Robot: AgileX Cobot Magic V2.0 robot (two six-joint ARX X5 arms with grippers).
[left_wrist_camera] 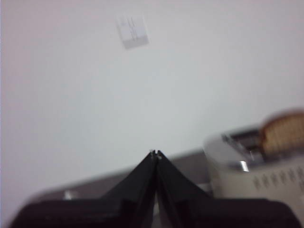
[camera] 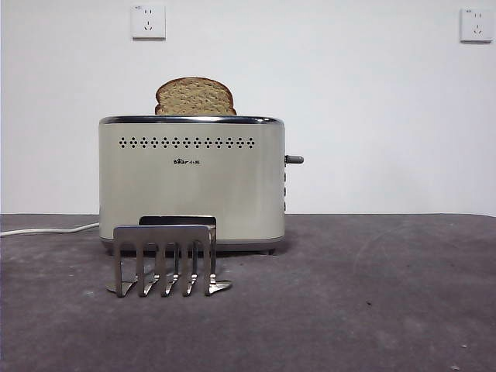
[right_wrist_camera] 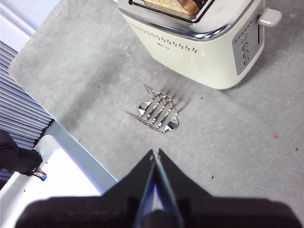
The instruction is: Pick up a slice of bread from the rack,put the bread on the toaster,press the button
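Nearest me, the rack (camera: 164, 260) stands empty; the slice of bread (camera: 194, 97) sits in the toaster (camera: 191, 180), poking up. Both my left gripper (left_wrist_camera: 155, 153) and right gripper (right_wrist_camera: 155, 152) hang pinched closed, holding nothing. Pressing the button (camera: 294, 160) comes next, I reckon: the right one must drop onto it.

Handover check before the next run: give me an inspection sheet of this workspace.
Surface: grey table, bare around the things.
Job's things: slice of bread stands in the toaster, its top showing; rack empty, in front of the toaster; button at the narrow end.
Clutter: nothing seen.
Grippers: left gripper and right gripper both shut, holding nothing, away from the things.
Cables: white cord beside the toaster.
Surroundings: white wall, two sockets.
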